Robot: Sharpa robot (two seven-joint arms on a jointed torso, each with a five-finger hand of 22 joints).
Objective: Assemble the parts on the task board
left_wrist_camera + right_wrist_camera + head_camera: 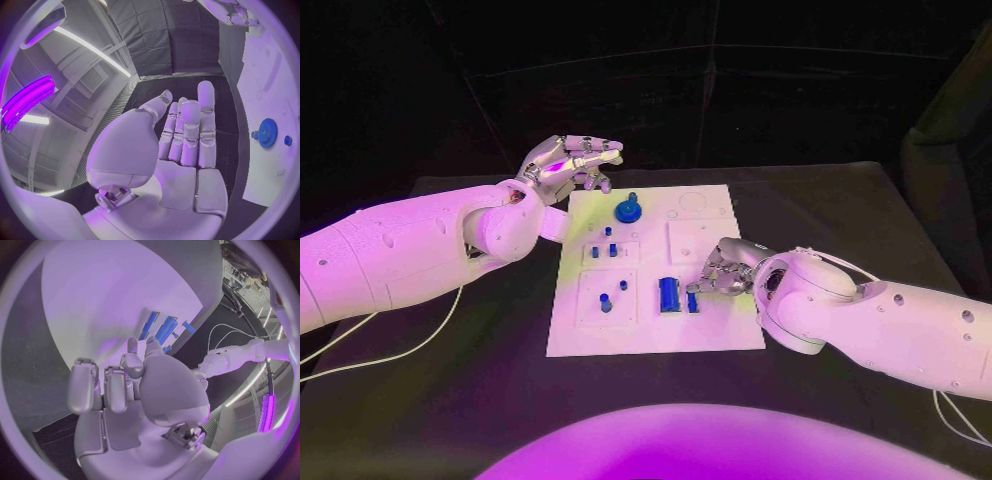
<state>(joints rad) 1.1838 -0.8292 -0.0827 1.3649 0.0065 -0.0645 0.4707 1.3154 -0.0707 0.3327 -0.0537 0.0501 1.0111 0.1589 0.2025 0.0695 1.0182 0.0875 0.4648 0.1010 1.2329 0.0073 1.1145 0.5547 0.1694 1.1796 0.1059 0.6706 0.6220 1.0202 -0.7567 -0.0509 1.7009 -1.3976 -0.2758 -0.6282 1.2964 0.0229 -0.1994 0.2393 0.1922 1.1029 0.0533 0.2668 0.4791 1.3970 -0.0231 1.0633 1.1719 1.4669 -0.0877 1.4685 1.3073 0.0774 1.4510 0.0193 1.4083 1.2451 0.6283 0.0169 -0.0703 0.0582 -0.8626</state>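
Right hand [718, 272] low over task board [711, 335] right half, fingers curled, empty, just beside blue bar parts [672, 293] near board's near edge. Left hand [571, 160] off far-left corner, fingers together, straight, empty. Blue gear [629, 211] near far edge. Parts look small, rigid, light, likely slick; pinch bars across long sides.

The head camera looks steeply down from above the surface [444, 400], taking in the whole task board [653, 330]. Each wrist camera sits close behind its own hand, the left hand [181, 145] and the right hand [134, 385], facing along the fingers. All three views share the board.
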